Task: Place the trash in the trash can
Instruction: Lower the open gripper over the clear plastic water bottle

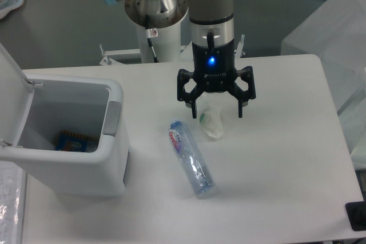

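Open bin at the left, bottle and wrapper on the desk, arm poised over the wrapper.

The trash can [86,158] stands at the left of the white desk [286,187], lid up, something blue lying inside. Right of the trash can the clear bottle [191,159] lies on its side, cap end toward the arm. Further right of the trash can is the crumpled wrapper [212,119]; the arm points down at a slant over it, its fingers [239,106] spread wide on either side, holding nothing.
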